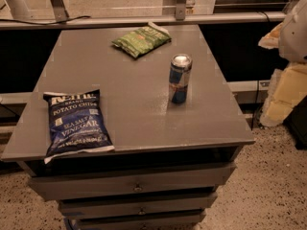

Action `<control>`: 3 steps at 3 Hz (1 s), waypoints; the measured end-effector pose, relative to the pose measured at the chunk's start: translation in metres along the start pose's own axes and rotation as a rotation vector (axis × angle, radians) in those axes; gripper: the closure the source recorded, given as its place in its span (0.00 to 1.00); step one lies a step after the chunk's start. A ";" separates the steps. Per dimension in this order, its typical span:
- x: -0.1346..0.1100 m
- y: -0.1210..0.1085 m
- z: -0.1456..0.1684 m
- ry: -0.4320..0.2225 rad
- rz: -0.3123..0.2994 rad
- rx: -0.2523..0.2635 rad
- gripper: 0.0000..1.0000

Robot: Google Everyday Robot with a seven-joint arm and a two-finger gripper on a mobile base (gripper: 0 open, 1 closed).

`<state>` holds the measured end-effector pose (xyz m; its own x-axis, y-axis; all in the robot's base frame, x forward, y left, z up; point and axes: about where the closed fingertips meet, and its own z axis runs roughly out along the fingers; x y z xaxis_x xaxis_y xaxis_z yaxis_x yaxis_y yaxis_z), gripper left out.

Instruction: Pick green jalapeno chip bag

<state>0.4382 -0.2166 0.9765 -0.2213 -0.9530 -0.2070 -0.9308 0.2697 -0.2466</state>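
Note:
The green jalapeno chip bag [141, 40] lies flat at the far middle of the grey table top [134, 95], its pale sealed end pointing to the back right. My gripper is partly out of view. Only pale white and cream parts of it show at the right edge of the view, off the table and well to the right of the bag.
A larger dark blue Sea Salt & Vinegar chip bag [76, 123] lies at the table's front left corner. A blue and silver drink can [180, 78] stands upright right of centre. Drawers [136, 186] sit below the top. A rail [144, 19] runs behind the table.

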 end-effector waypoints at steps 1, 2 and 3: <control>0.000 0.000 0.000 0.000 0.000 0.000 0.00; 0.005 -0.008 -0.002 -0.016 -0.002 -0.004 0.00; -0.009 -0.039 0.010 -0.079 -0.010 0.027 0.00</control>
<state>0.4795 -0.2167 0.9783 -0.1877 -0.9419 -0.2785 -0.9243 0.2653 -0.2742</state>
